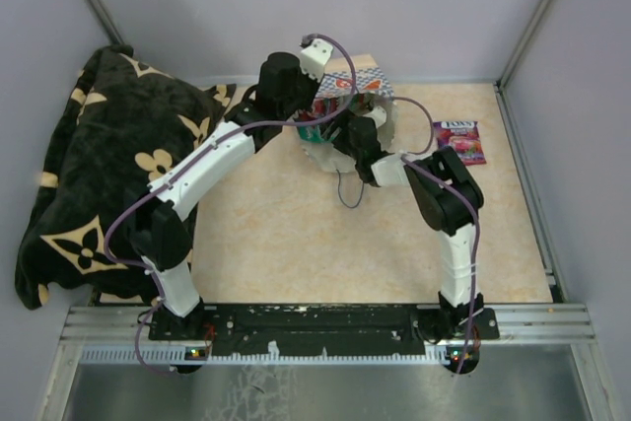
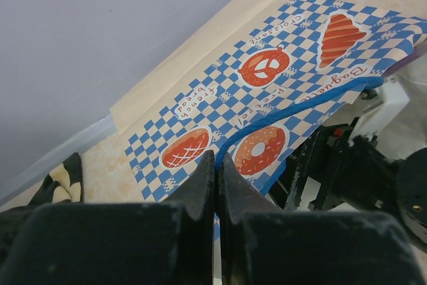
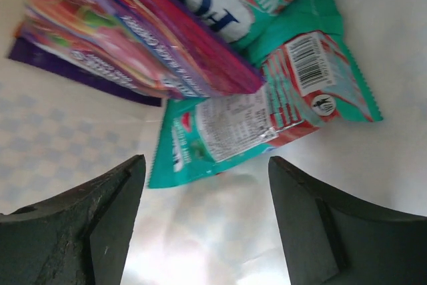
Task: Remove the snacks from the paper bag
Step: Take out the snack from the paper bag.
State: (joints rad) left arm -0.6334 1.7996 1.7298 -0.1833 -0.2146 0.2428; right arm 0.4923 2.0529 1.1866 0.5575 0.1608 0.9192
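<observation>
Only in wrist views, right gripper (image 3: 203, 188) spread over teal packet (image 3: 267, 111), inside paper bag (image 2: 220, 95), left gripper (image 2: 217, 163) pinching blue handle (image 2: 300, 103).

checkered paper bag (image 2: 220, 108) holds a teal packet (image 3: 267, 118); a purple packet (image 1: 459, 141) lies outside

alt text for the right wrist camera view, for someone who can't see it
The right gripper is open inside a white paper bag, facing a pile of glossy snack packets. A teal packet with a barcode lies nearest, straight ahead, and a purple-pink packet leans over it at the upper left.
</observation>
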